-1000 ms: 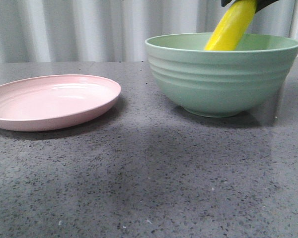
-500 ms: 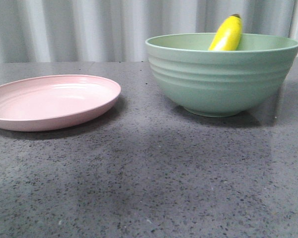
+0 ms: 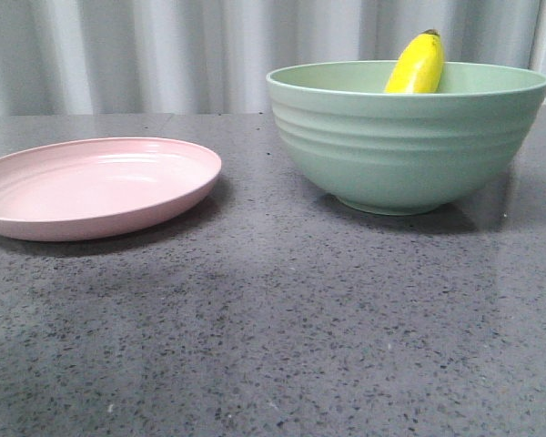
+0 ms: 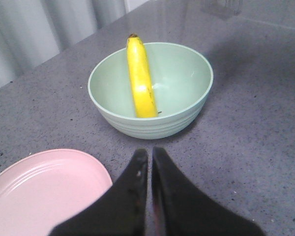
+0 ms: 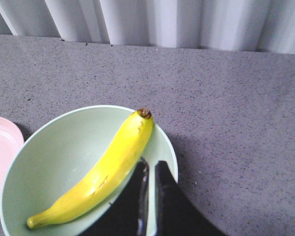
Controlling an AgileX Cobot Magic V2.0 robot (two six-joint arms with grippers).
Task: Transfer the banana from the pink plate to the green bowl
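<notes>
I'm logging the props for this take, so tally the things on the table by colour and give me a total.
Yellow: 1, the banana
Pink: 1, the pink plate
Green: 1, the green bowl
Total: 3

Front cam: bowl wall hides most of banana; pink plate cut by left edge

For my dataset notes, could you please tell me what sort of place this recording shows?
Probably a lab or test bench dressed as a kitchen counter: a grey speckled stone-look countertop, a plain pale curtain behind it, and only a pink plate and a green bowl holding a plastic-looking banana.
</notes>
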